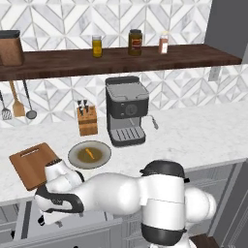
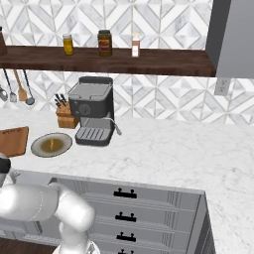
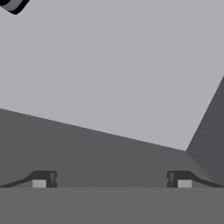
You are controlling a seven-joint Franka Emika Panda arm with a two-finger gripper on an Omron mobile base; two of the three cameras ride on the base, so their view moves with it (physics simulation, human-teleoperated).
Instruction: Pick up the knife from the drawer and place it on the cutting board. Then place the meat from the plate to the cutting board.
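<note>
Grey drawer (image 3: 109, 78) panels lie before the hand camera, a pale flat floor meeting darker walls at a corner. The gripper (image 3: 111, 183) has its two dark fingertips (image 3: 43, 179) set wide apart with nothing between them. At the far top left corner of that view a small dark rounded piece (image 3: 13, 4) pokes in; I cannot tell what it is.

From the left base view, the white arm bends down and left below the marble counter (image 1: 193, 135) edge, its hand low over the open drawer at the near left. On the counter above it lies the reddish-brown cutting board (image 1: 31, 164), slot handle toward the far side, bare. Just right of the board sits the olive-grey plate (image 1: 89, 155) with the small orange meat (image 1: 89, 154) at its middle. Behind the plate stands a wooden knife block (image 1: 87, 121) and, to its right, a black espresso machine (image 1: 125, 116). Three jars (image 1: 135, 42) stand on the dark wooden shelf (image 1: 193, 55) above.
</note>
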